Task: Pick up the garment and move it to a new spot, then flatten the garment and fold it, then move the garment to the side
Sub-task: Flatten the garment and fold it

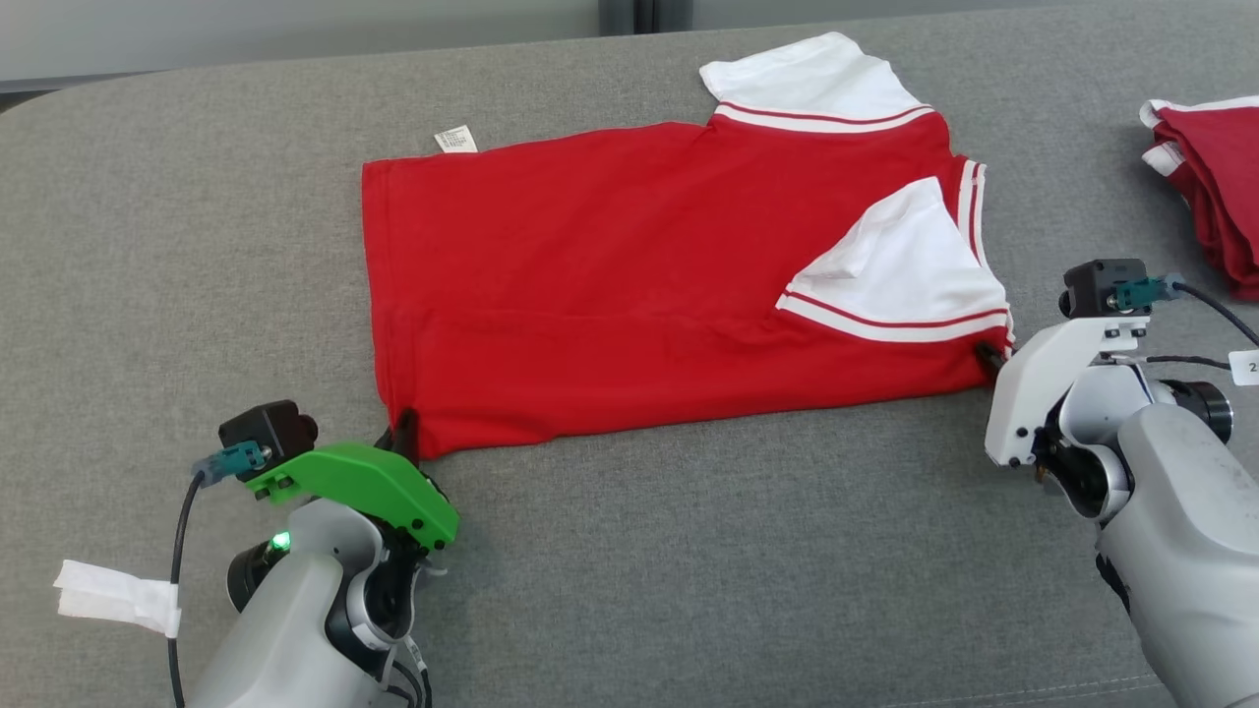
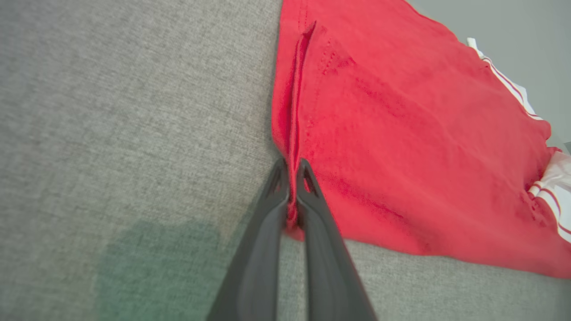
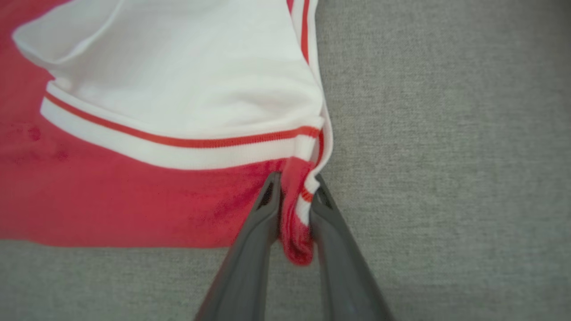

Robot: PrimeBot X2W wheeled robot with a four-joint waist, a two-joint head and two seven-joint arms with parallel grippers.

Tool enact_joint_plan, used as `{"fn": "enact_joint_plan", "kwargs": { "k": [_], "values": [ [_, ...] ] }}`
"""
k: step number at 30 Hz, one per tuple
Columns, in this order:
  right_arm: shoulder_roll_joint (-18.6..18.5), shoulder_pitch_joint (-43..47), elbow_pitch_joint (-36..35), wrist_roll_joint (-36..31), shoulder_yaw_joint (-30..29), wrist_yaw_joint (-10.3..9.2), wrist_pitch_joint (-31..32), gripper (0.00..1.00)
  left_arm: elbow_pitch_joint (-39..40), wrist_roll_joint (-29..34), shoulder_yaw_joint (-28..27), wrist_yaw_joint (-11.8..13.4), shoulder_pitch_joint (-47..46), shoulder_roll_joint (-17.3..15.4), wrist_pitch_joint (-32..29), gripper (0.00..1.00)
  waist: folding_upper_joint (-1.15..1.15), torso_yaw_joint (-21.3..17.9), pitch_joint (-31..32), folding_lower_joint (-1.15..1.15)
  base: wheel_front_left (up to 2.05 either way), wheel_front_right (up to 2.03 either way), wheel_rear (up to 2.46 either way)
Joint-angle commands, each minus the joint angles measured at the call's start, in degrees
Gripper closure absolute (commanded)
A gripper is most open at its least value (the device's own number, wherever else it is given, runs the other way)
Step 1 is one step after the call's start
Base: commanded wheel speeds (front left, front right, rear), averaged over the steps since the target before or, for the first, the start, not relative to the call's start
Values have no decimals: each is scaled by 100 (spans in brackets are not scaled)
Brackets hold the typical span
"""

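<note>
The red T-shirt (image 1: 629, 285) with white sleeves lies spread on the grey surface, folded lengthwise, its hem to the left and its collar end to the right. My left gripper (image 1: 405, 433) is shut on the near hem corner; in the left wrist view the dark fingers (image 2: 267, 232) pinch a fold of the red T-shirt (image 2: 401, 133). My right gripper (image 1: 987, 356) is closing on the near shoulder corner. There the red T-shirt (image 3: 147, 196) bunches, red and striped, between the fingers (image 3: 250, 249). A white label (image 1: 454, 139) sticks out at the far hem.
A separate bundle of red-and-white clothes (image 1: 1210, 187) lies at the far right edge. A strip of white tape (image 1: 118, 596) hangs on the left arm's cable. The grey padded surface (image 1: 689, 551) stretches open in front of the shirt and to its left.
</note>
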State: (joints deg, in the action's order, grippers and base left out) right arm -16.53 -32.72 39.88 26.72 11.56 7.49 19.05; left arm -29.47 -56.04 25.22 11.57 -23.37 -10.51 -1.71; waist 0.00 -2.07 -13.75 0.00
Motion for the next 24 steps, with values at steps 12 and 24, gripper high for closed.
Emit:
{"fn": "enact_joint_plan", "kwargs": {
  "k": [12, 24],
  "values": [
    [-506, 600, -1249, 547, -308, -2, 380, 100, 1001, 19, -13, 29, 761, -188, 287, 100, 0, 58, 388, 0, 0, 0, 0],
    [110, 2379, -2573, 645, -1173, -2, 513, 100, 1659, -104, 82, 306, 1904, -301, 242, 100, 0, 120, 497, 0, 0, 0, 0]
  ]
}}
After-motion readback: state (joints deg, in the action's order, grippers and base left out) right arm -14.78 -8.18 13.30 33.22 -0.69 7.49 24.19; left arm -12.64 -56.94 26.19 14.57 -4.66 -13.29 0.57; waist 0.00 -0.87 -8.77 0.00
